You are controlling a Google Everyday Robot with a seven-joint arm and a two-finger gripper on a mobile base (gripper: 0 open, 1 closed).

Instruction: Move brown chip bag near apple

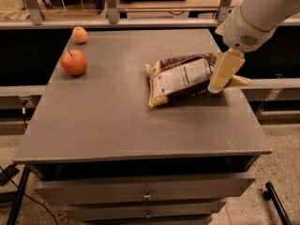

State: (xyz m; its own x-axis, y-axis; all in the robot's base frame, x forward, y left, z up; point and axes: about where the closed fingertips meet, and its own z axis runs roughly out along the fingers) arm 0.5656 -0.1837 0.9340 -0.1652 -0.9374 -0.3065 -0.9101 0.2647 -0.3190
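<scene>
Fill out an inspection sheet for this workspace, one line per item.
Surface: grey tabletop, with drawers beneath.
Job's things: brown chip bag lying flat on the right; apple upright at far left, well apart from the bag.
Clutter: smaller yellow-orange fruit behind the apple.
Grippers: gripper at the bag's right end, reaching down from upper right.
Cables: thin black cable on the floor, lower left.
Surroundings: metal railing behind the table; speckled floor.
</scene>
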